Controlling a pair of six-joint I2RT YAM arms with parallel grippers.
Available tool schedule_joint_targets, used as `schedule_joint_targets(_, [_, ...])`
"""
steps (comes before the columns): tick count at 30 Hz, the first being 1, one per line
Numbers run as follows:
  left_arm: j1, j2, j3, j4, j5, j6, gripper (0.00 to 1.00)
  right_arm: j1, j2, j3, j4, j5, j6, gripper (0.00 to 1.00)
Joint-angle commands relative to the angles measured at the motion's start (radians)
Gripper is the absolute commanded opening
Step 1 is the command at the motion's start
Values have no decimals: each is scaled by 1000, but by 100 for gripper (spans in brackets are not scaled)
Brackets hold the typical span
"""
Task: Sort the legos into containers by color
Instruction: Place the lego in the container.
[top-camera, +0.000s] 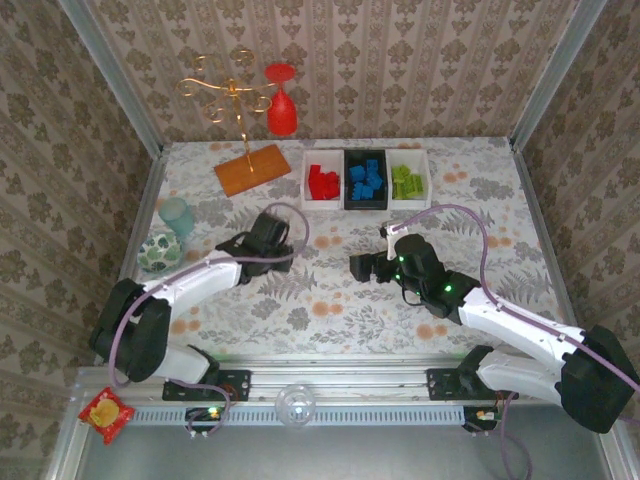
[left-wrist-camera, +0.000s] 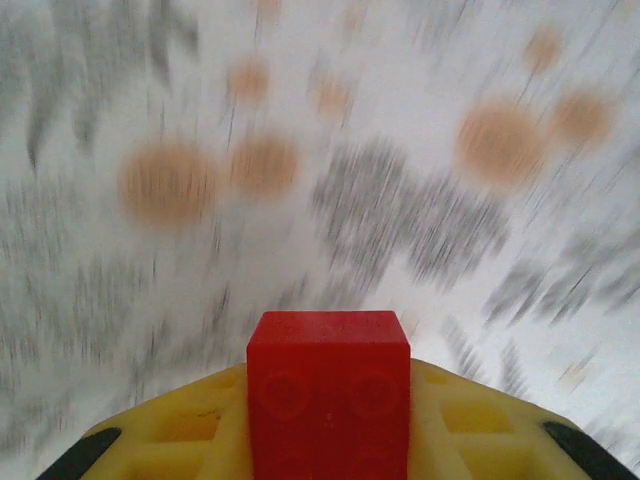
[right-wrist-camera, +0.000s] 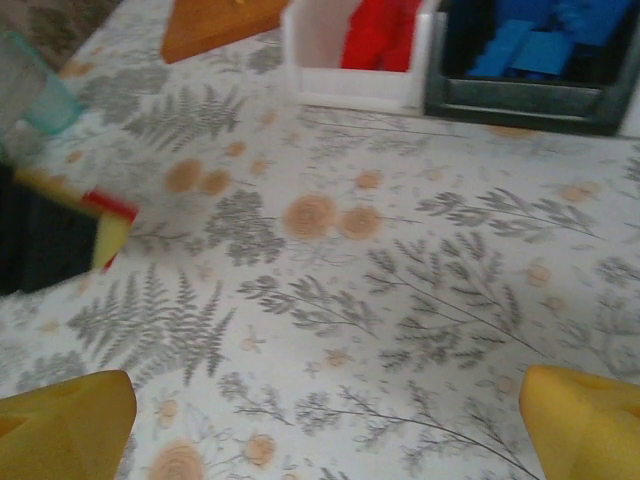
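My left gripper (left-wrist-camera: 328, 400) is shut on a red lego brick (left-wrist-camera: 328, 385), which stands between its yellow fingers (left-wrist-camera: 170, 440) above the blurred floral tablecloth. From above, the left gripper (top-camera: 272, 232) hovers left of the table's centre. My right gripper (right-wrist-camera: 325, 420) is open over bare cloth, nothing between its fingertips (right-wrist-camera: 65, 425); from above it (top-camera: 358, 268) sits near the middle. At the back stand three trays: a white one (top-camera: 306, 190) holding red bricks (top-camera: 322, 180), a black one (top-camera: 350, 195) with blue bricks (top-camera: 366, 180), and a white one (top-camera: 425, 190) with lime green bricks (top-camera: 406, 181).
An orange wooden board (top-camera: 251, 168) lies left of the trays, with a gold stand (top-camera: 232, 95) and red wine glass (top-camera: 281, 105) behind it. A pale green cup (top-camera: 177, 215) and a patterned bowl (top-camera: 159, 251) sit at the left edge.
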Motion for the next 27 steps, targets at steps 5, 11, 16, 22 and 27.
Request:
schedule_joint_targets(5, [25, 255, 366, 193, 29, 92, 32, -2, -22, 36, 7, 53, 37, 100])
schedule_joint_targets(11, [53, 526, 679, 176, 24, 158, 33, -7, -119, 23, -55, 226, 42, 100])
schedule_joint_targets(16, [85, 713, 865, 193, 68, 146, 35, -14, -170, -1, -62, 239, 34, 100])
schedule_joint_targets(22, [104, 894, 1138, 56, 113, 165, 42, -18, -154, 2, -83, 240, 31, 100])
schedule_joint_targets(27, [105, 891, 1211, 6, 102, 193, 57, -27, -151, 1, -99, 255, 34, 100])
